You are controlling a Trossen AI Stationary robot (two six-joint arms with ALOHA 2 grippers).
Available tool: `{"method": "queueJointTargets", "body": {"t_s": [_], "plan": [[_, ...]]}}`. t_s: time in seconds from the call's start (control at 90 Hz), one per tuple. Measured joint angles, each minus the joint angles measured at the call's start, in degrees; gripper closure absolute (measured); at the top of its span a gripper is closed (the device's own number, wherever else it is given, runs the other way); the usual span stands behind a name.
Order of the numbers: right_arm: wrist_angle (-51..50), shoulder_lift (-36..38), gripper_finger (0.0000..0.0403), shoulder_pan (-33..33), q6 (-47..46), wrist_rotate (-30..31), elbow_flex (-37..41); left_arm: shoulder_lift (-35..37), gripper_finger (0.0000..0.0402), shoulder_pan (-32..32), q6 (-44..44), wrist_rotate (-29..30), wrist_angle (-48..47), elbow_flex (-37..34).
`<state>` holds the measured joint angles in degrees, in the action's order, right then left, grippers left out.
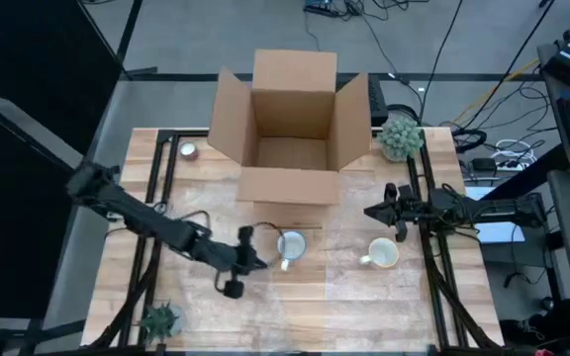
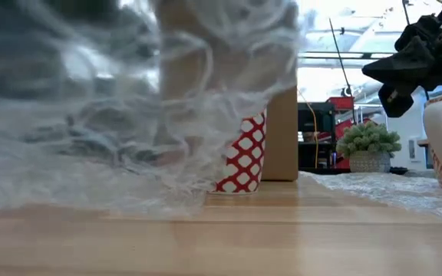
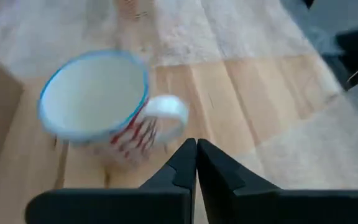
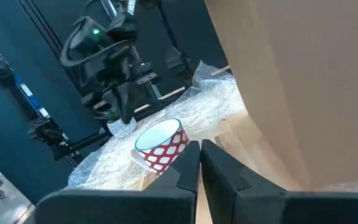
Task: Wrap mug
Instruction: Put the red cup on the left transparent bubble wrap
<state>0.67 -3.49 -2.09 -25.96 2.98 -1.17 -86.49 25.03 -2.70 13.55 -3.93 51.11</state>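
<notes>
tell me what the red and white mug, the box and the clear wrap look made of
Mug: likely glazed ceramic or enamel; glossy white inside, blue rim, thick handle.
Box: corrugated cardboard; matte brown, folded flaps open.
Wrap: thin clear plastic, probably bubble wrap; crinkled, see-through, bumpy texture.

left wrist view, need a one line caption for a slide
Left gripper, fingers shut, poised just short of the white handle of a red-and-white patterned mug with a blue rim standing upright on the light wooden table.
</notes>
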Motion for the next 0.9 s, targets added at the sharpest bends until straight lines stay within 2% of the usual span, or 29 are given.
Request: {"method": "queueJointTargets", "body": {"t_s": [0.167,0.333,0.511,0.711,0.811,0.9], "plan": [[-0.46,0.00,0.0403,0.00,-0.11,-0.04,0.00,-5.05,0.0402,-2.04,6.71,1.57,-11.49,11.00],[-0.49,0.00,0.0403,0.00,-0.15,-0.17,0.00,-7.03,0.0389,-5.55,9.77,0.37,-19.74,17.18],[-0.56,-0.01,0.0403,0.00,-0.15,-0.78,0.00,-10.15,0.0324,-7.89,11.66,-1.13,-24.02,20.23],[-0.81,0.00,0.0403,-0.01,-0.39,-2.03,0.00,-12.49,0.0239,-8.47,18.25,-1.49,-26.39,21.49],[-0.83,-0.02,0.0403,0.00,-0.38,-2.02,0.00,-13.08,0.0216,-8.82,19.43,-1.83,-26.48,21.49],[-0.85,-0.02,0.0403,-0.01,-0.37,-2.02,0.00,-14.01,0.0211,-9.00,21.30,-2.91,-26.53,21.51]]}}
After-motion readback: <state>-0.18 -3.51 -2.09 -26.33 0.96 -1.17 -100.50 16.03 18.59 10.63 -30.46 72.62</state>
